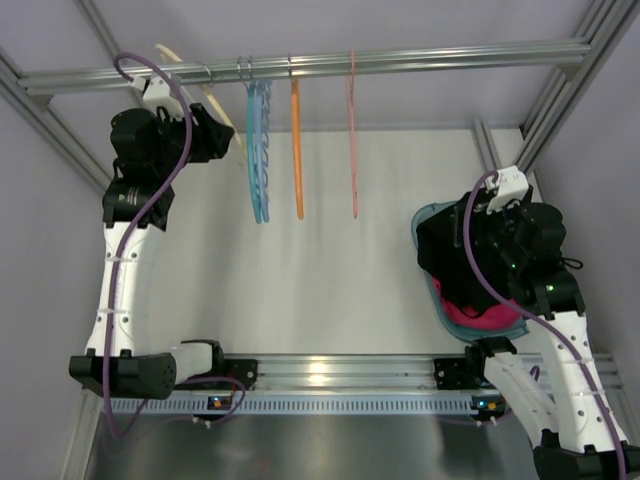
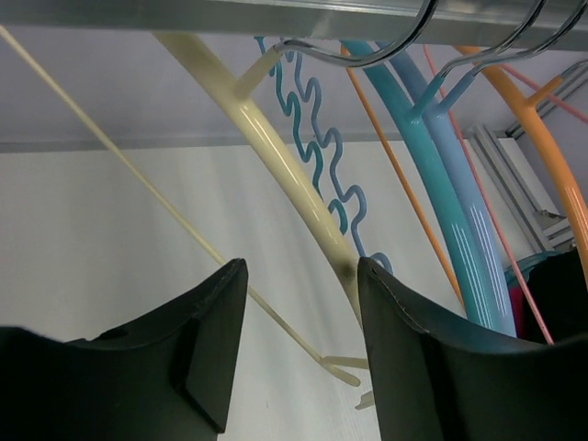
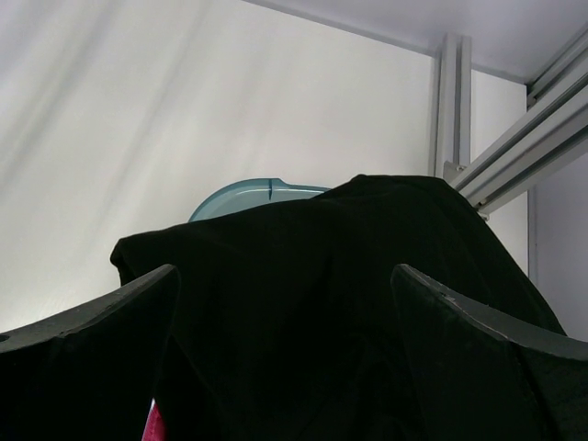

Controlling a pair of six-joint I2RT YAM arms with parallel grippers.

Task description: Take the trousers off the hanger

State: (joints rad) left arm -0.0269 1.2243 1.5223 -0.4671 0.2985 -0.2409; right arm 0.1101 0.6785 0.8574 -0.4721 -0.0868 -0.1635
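Trousers (image 3: 349,276) off hanger (image 2: 276,156), heaped in teal tub (image 3: 248,195) at right, over pink cloth (image 1: 480,315). Likely soft, light, limp: pinch raised fold on top. Right tool (image 3: 285,276) spread wide over heap, gripping nothing. Left tool (image 2: 301,271) spread too, up at bare hanger on rail (image 1: 400,60).

Soft, even light; the white worktop (image 1: 350,290) is bright, and glare streaks the aluminium rail (image 1: 320,372) by my bases. Close up, my right fingers sit dark and blurred, the trousers (image 3: 349,276) a featureless black.
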